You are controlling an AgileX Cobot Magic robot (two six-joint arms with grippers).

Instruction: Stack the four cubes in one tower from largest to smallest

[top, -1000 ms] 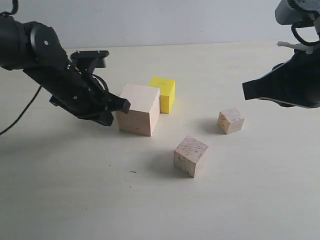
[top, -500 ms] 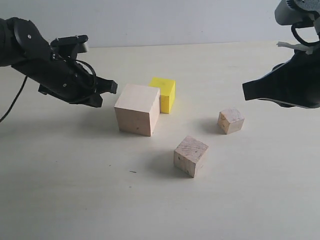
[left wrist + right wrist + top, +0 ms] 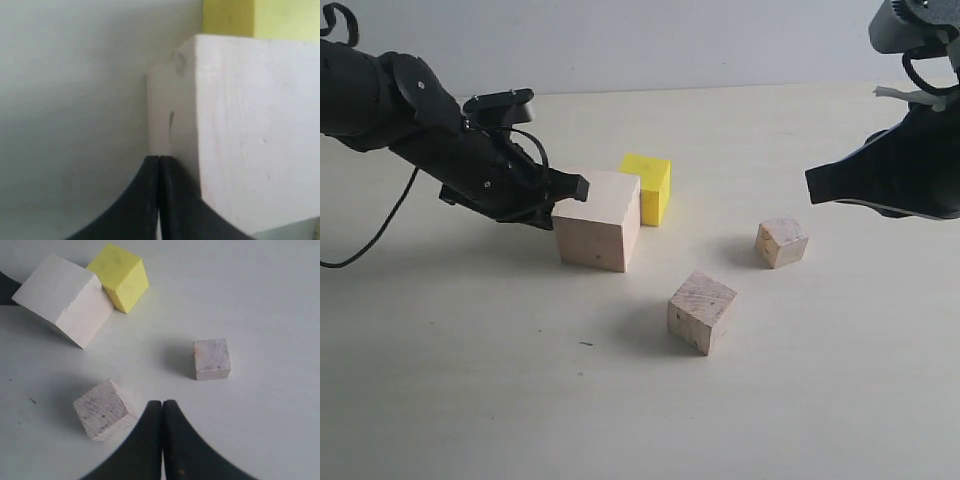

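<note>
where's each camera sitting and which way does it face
Exterior: off the arms, facing across the table to the wall; both arms show, left gripper by the large cube.
Left wrist: on the left arm, close against that cube's side; shut gripper tips show.
Right wrist: on the right arm, looking down on the medium cube and small cube; right gripper shut.
Shared: large cube and yellow cube, in all three.

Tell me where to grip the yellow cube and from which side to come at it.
Come down from above. The yellow cube sits flat, with its top face level and clear. One upright face is close against the large wood cube, so that face and the one opposite it are a poor pair. Grip the other two upright faces, which are both free, about mid-height.
</note>
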